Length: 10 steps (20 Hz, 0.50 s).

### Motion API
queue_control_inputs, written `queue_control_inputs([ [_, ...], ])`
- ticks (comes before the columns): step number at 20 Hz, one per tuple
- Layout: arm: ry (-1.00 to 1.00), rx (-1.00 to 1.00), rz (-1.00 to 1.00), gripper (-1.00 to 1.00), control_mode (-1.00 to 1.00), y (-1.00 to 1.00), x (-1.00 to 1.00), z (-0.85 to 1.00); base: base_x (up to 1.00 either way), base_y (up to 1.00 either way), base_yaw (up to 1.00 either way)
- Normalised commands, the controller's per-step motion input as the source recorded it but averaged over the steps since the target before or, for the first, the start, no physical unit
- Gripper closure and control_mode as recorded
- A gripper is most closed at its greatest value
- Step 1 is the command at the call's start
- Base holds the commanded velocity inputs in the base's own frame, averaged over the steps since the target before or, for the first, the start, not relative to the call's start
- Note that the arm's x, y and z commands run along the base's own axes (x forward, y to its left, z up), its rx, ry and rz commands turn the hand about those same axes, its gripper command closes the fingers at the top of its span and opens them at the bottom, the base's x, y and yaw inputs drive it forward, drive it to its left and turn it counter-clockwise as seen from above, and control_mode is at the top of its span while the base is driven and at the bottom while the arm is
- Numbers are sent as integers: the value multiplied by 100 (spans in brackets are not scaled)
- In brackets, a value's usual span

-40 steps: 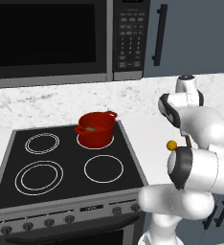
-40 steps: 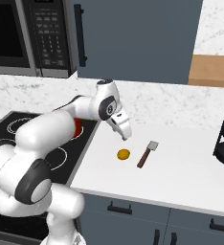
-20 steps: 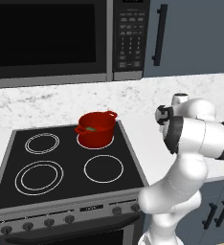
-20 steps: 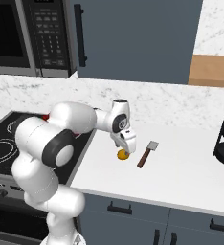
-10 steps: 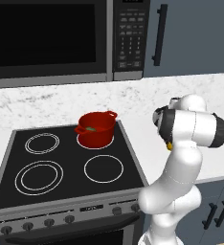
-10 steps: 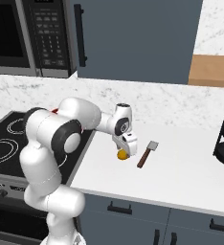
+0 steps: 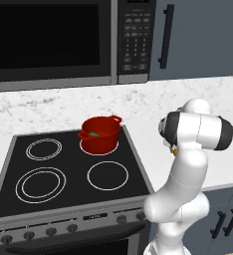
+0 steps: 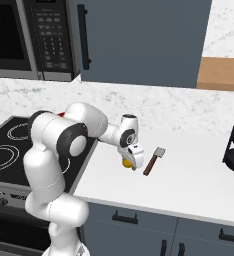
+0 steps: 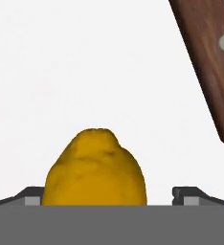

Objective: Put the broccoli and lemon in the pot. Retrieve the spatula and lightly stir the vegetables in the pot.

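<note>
So the arm has dropped right down over the last couple of seconds, and the gripper [image 8: 131, 164] now sits low over the lemon [image 8: 125, 162] on the white worktop [image 8: 189, 175]. In the hand view the lemon [image 9: 95, 170] fills the gap between the two fingers [image 9: 28, 195], which stand wide apart on either side of it — not closed on anything yet, so nothing is held. I'd say this is the moment just before the squeeze; the lemon pick looks lined up.

The spatula [image 8: 153, 160] lies just beside the lemon on the worktop, its brown handle [image 9: 207, 62] cutting across the corner of the hand view. Close enough that a sloppy close could nudge it, I reckon.

Containers: the red pot [image 7: 99, 134] is on the back burner of the stove [image 7: 68, 174], well apart from the lemon. There's a green bit inside it — the broccoli [image 7: 93, 134] by the look of it. So one veg is in, lemon next, stirring after.
</note>
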Motion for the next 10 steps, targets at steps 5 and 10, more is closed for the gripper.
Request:
queue_control_inputs([
  [5, -3, 0, 0, 100, -100, 0, -13, -9, 0, 0, 0],
  [10, -25, 0, 0, 100, -100, 6, -52, 29, 0, 0, 0],
])
